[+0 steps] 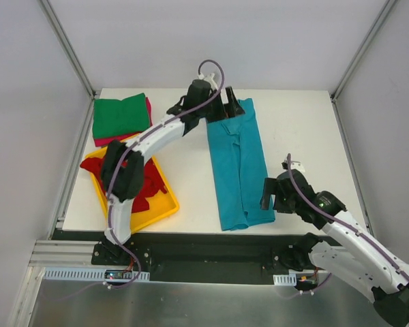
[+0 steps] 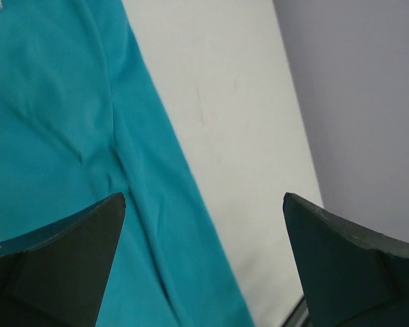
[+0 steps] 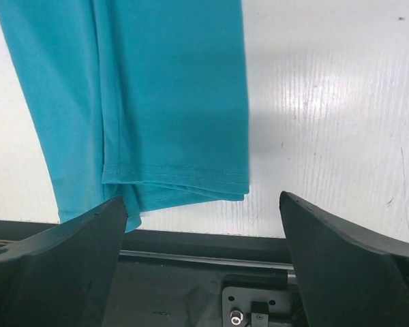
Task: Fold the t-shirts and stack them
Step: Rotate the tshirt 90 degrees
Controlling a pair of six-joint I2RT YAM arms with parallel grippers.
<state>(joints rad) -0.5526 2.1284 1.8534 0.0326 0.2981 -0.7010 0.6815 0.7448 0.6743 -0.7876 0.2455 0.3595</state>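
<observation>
On table, teal t-shirt; left jaws spread over far end, right jaws spread near hem.

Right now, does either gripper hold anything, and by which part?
Nothing is held. The left gripper and the right gripper are both open, near the teal-blue t-shirt.

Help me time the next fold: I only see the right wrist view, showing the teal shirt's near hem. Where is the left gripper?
Observer: The left gripper is open over the far end of the teal shirt, which lies as one long strip.
Operator: Is there a stack yet?
Observer: Yes, a folded green shirt lies on a pinkish-red shirt at the far left corner.
Operator: Any shirts unfolded?
Observer: Red shirts lie crumpled in the yellow tray.
</observation>
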